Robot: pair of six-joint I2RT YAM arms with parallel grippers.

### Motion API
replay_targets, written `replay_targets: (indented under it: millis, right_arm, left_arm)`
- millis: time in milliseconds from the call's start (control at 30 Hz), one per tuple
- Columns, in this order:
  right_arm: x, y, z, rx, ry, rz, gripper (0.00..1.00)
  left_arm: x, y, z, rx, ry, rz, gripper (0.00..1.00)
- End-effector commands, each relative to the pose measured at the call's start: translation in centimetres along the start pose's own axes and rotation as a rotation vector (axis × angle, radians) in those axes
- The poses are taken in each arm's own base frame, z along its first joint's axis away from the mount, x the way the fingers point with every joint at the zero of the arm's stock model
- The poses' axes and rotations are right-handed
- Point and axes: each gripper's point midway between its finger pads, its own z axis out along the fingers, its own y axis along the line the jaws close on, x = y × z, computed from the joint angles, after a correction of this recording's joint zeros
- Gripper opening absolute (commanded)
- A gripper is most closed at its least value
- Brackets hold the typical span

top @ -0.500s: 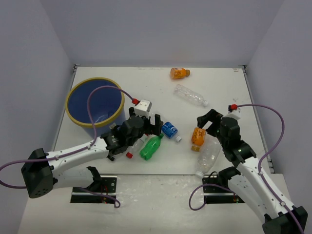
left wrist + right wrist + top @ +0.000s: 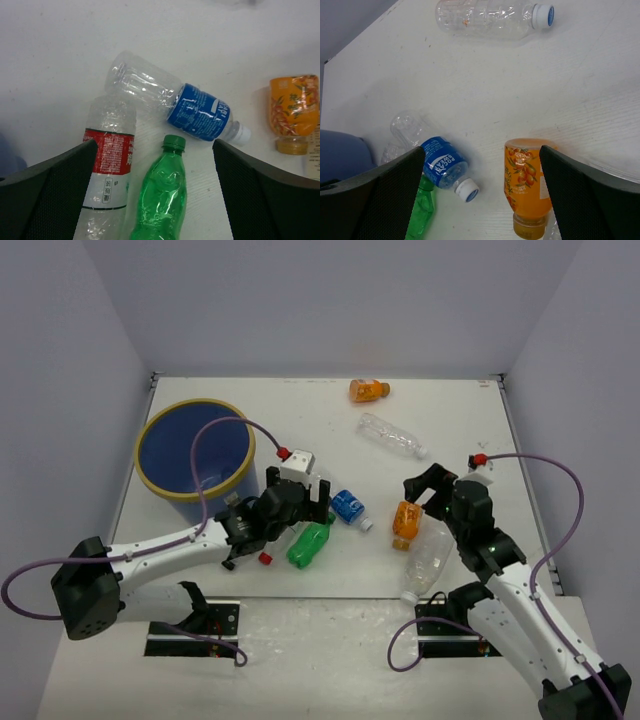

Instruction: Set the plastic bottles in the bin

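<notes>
The left tool (image 2: 154, 147) hangs released, jaws spread wide, over the green bottle (image 2: 162, 195). That bottle lies flat on the worktop (image 2: 60, 50), long axis crossing the closing line, cap toward the far side. A red-labelled bottle (image 2: 107, 165) lies just beside it, left. The bin (image 2: 160, 486) stands farther left. The right tool (image 2: 482, 150), also released, is well apart.

Beneath the left tool (image 2: 154, 147) crowd green bottle (image 2: 162, 195), red-label bottle (image 2: 110, 165), blue-label bottle (image 2: 197, 112).
</notes>
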Motion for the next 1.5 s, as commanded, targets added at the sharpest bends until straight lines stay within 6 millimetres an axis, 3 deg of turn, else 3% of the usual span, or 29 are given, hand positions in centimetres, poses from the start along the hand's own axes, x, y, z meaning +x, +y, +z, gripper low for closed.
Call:
replay_targets:
  millis: [0,267,600,633,800,867,1033,1167,1300,1367,1467]
  right_arm:
    - [-1.1,1.1,0.2,-0.032,-0.027,0.006,0.99]
    - [-0.4,1.1,1.0,-0.027,0.003,-0.011,0.99]
    - [0.1,0.6,1.5,0.004,0.027,-0.017,0.99]
    - [0.2,0.6,1.5,0.003,0.028,-0.018,0.99]
    - [0.2,0.5,1.4,0.009,0.028,-0.014,0.99]
    - [0.1,0.5,1.3,0.008,0.022,-0.012,0.99]
    - [0.1,0.3,1.3,0.016,0.020,-0.009,0.99]
    - [0.3,0.2,1.5,0.021,0.032,-0.010,0.99]
    - [0.5,0.9,1.4,-0.014,0.048,-0.022,0.99]
    - [0.7,1.2,1.4,-0.033,0.056,-0.026,0.99]
    - [0.7,1.3,1.4,-0.037,0.057,-0.024,0.99]
  left_arm:
    - [2.5,2.4,0.5,-0.148,0.092,0.010,1.00]
    - [6.6,5.5,1.1,-0.322,0.208,0.066,1.00]
    - [9.7,5.5,3.5,-0.336,0.278,0.117,0.98]
    - [9.8,5.4,3.7,-0.339,0.282,0.120,0.95]
    - [9.9,5.4,4.0,-0.364,0.296,0.122,0.48]
    - [9.2,5.3,3.8,-0.365,0.285,0.119,0.43]
    - [5.9,4.8,2.2,-0.325,0.212,0.100,0.41]
    - [2.4,1.7,0.8,-0.171,0.137,0.097,0.32]
    - [-3.2,-4.3,-2.0,0.113,0.013,0.134,0.30]
    - [-7.9,-6.9,-4.4,0.238,-0.096,0.148,0.30]
    - [-13.5,-5.9,-6.6,0.168,-0.223,0.152,0.20]
